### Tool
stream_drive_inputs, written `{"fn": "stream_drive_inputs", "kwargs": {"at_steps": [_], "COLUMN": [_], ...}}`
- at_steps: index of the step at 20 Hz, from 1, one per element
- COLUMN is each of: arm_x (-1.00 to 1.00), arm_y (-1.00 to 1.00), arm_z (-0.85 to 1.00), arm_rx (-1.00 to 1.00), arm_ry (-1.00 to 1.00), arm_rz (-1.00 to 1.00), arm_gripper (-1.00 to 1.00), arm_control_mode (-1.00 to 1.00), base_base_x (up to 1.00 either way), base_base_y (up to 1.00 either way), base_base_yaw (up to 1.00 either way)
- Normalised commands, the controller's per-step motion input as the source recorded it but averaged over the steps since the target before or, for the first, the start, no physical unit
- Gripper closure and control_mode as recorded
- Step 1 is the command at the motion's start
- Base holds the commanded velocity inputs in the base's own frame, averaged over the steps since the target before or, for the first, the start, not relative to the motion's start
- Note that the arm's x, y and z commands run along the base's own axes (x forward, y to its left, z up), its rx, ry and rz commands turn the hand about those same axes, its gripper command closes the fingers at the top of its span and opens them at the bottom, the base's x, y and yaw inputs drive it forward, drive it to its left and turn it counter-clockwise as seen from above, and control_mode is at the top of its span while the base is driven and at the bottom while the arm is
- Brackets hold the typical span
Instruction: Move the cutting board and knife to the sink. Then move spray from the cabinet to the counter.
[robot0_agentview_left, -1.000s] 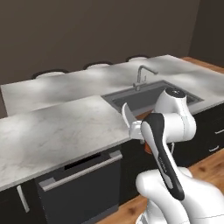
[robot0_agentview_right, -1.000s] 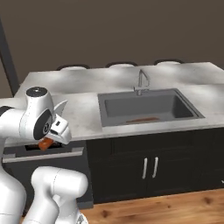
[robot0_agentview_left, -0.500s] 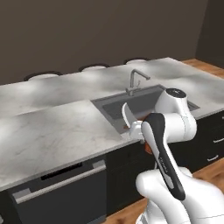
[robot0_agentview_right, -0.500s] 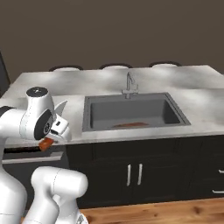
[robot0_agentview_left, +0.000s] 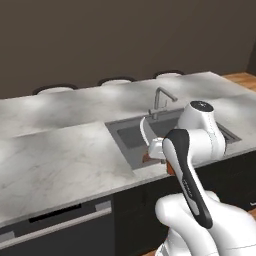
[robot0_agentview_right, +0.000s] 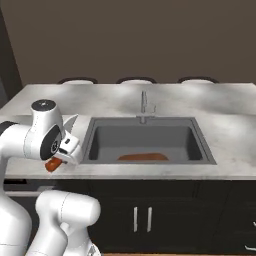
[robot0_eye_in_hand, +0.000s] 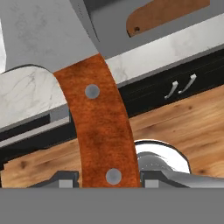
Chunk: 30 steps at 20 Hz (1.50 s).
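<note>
My gripper (robot0_agentview_left: 156, 149) (robot0_agentview_right: 65, 150) (robot0_eye_in_hand: 107, 181) is shut on the knife's curved orange-red handle (robot0_eye_in_hand: 100, 127). The broad pale blade (robot0_agentview_left: 144, 131) (robot0_agentview_right: 69, 122) (robot0_eye_in_hand: 48, 30) points up and away, over the counter's front edge just left of the sink (robot0_agentview_right: 150, 137) (robot0_agentview_left: 130, 137). The reddish-brown cutting board (robot0_agentview_right: 141, 157) (robot0_eye_in_hand: 166, 15) lies flat on the bottom of the dark basin. The marble counter (robot0_agentview_left: 60, 160) (robot0_agentview_right: 225, 105) stretches to both sides. The spray is out of view.
A thin silver faucet (robot0_agentview_left: 160, 100) (robot0_agentview_right: 144, 105) stands at the sink's far rim. Below the counter are a dark dishwasher front (robot0_agentview_left: 55, 225) and dark cupboard doors with silver handles (robot0_agentview_right: 142, 220). Wooden floor (robot0_eye_in_hand: 175, 122) lies underneath.
The whole picture has shifted, so the base has driven along the counter and the sink now sits more squarely ahead. The gripper keeps the knife in the same hold.
</note>
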Motion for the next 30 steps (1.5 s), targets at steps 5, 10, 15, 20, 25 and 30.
{"fn": "stream_drive_inputs", "kwargs": {"at_steps": [5, 10, 15, 20, 25, 30], "arm_x": [0.00, 0.00, 0.00, 0.00, 0.00, 0.00], "arm_y": [0.00, 0.00, 0.00, 0.00, 0.00, 0.00], "arm_z": [0.00, 0.00, 0.00, 0.00, 0.00, 0.00], "arm_rx": [0.00, 0.00, 0.00, 0.00, 0.00, 0.00], "arm_ry": [0.00, 0.00, 0.00, 0.00, 0.00, 0.00], "arm_rz": [0.00, 0.00, 0.00, 0.00, 0.00, 0.00], "arm_gripper": [1.00, 1.00, 1.00, 1.00, 1.00, 1.00], "arm_control_mode": [1.00, 1.00, 1.00, 1.00, 1.00, 1.00], "base_base_x": [0.57, 0.38, 0.19, 0.33, 0.38, 0.34], "base_base_y": [-0.39, -0.51, -0.54, -0.40, -0.23, -0.16], "base_base_yaw": [0.28, 0.20, 0.09, 0.06, 0.04, 0.00]}}
